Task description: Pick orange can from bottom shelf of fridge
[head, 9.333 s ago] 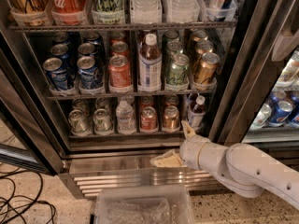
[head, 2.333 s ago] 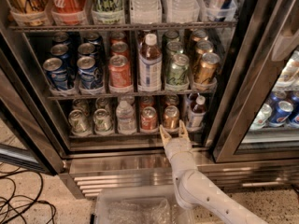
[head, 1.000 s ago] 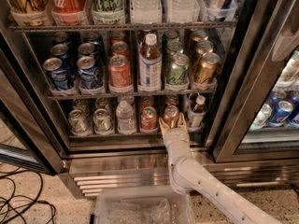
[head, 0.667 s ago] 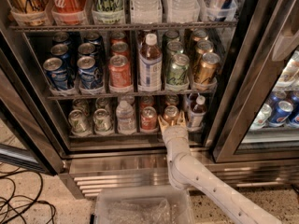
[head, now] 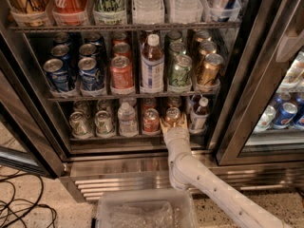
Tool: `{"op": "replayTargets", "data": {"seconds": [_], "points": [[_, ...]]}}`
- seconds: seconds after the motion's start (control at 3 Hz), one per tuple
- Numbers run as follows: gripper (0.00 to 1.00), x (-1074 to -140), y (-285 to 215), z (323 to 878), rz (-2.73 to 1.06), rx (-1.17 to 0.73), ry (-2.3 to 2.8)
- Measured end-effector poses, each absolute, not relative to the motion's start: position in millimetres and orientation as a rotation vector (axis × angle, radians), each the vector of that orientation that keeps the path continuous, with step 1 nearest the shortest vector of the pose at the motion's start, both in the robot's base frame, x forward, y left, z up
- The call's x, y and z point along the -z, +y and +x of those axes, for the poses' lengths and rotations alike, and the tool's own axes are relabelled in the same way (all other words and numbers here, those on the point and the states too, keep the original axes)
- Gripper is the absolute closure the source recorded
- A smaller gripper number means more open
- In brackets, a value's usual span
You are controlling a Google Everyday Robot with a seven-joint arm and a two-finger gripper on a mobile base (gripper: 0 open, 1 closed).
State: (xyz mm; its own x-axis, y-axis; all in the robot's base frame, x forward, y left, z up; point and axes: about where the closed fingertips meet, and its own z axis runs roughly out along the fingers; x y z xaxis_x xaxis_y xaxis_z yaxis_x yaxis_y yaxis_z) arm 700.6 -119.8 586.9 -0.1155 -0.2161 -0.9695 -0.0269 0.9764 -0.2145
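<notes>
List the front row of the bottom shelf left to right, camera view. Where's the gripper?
Silvery can → second silvery can → clear water bottle → red can → orange can → small white-capped bottle. The gripper is at the orange can's front, just below it in the picture.

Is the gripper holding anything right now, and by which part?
The gripper is at the lower body of the orange can on the bottom shelf; whether it grips cannot be told.

Dim fridge (head: 118, 164) interior, lit hand (head: 174, 126) at orange can (head: 172, 114)
</notes>
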Motion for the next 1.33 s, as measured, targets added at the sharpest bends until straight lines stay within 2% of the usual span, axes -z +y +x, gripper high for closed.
{"op": "replayTargets", "data": {"seconds": [0.33, 0.67, 1.0, 1.33], "points": [[0.63, -590.3, -119.8, 700.6, -0.185, 0.162, 1.682], [0.86, -587.9, -126.1, 692.7, -0.192, 0.172, 1.689], [1.00, -590.8, -126.0, 693.0, -0.192, 0.172, 1.689], [1.00, -624.3, -128.1, 666.4, -0.214, 0.131, 1.606]]}}
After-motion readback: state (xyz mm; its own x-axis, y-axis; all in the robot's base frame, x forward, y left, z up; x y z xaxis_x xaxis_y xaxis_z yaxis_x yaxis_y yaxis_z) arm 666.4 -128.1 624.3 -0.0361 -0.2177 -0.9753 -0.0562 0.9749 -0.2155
